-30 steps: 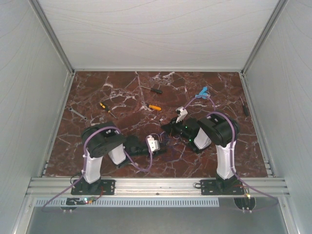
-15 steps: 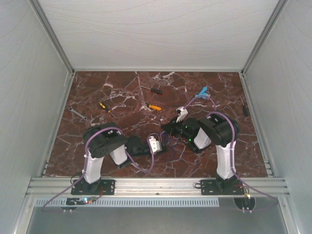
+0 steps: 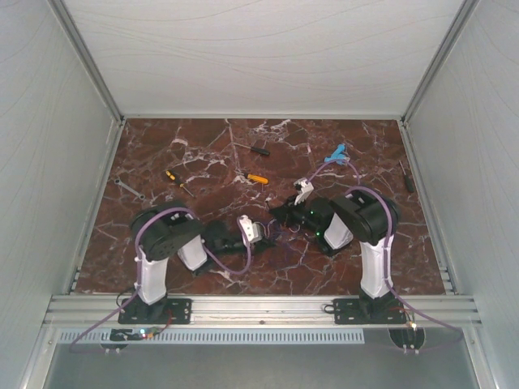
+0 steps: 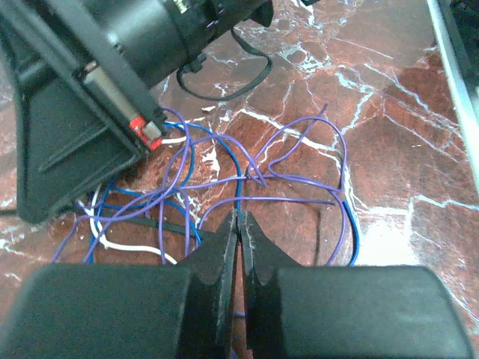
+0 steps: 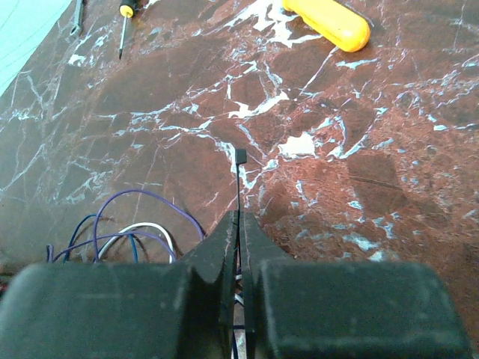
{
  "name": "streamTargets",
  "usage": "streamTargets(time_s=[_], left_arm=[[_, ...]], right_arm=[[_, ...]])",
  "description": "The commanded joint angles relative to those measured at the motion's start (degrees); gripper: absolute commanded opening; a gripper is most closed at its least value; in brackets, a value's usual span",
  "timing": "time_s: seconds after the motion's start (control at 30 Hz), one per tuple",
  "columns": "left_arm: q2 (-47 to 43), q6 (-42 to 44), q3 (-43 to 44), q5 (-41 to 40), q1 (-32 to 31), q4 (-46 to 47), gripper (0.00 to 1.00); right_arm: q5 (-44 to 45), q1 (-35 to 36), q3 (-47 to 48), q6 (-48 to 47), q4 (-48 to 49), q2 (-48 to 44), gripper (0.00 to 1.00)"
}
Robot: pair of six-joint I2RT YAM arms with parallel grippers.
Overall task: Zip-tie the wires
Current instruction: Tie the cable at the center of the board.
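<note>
Although a zip tie (image 5: pixel 239 179) is in hand, nothing is bound: the wires (image 4: pixel 258 177) lie as loose, sprawling blue-purple loops with a white strand among them, and no band is closed around them. They sit on the marble surface (image 3: pixel 186 154) about midway between its left and right edges and nearer the near edge than the far one, in the gap between the two hands.

The right hand (image 5: pixel 239 221) is pinched tight on the thin black tie, whose square head juts out past the fingertips, free and unthreaded. The left hand (image 4: pixel 239 224) is closed too, its tips right at the tangle. A blue strand runs up to them, but whether it is nipped between them I cannot tell. A second dark strip seems to lie among the loops; I cannot say what it is.

By my reading almost all the work is left — gather the loops, pass the tie round them, feed the tail through the head, pull snug.

No container of any kind shows. An orange-handled screwdriver (image 5: pixel 329 22) lies loose toward the far edge.
</note>
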Motion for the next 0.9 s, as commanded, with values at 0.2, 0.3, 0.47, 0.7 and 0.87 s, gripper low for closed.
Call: streamTargets(time_s=[0.2, 0.3, 0.47, 0.7, 0.87], left_arm=[[-1.9, -15.9, -1.4, 8.2, 5.1, 15.3, 0.00], [-1.7, -21.2, -1.1, 11.8, 7.0, 15.2, 0.00], [-3.4, -25.0, -0.8, 12.2, 8.8, 11.0, 0.00], [-11.6, -23.6, 4.7, 10.3, 8.9, -15.0, 0.00], [-14.3, -20.4, 11.3, 16.1, 9.2, -34.7, 0.00]], right_arm=[[-4.6, 0.8, -3.6, -7.6, 10.4, -4.3, 0.00], [-5.8, 1.3, -4.2, -8.6, 12.8, -4.3, 0.00], [-5.7, 1.5, -4.4, -9.4, 13.5, -4.2, 0.00], [-5.6, 1.5, -4.5, -11.1, 14.5, -4.0, 0.00], [-5.8, 1.2, -5.0, -13.3, 15.1, -5.1, 0.00]])
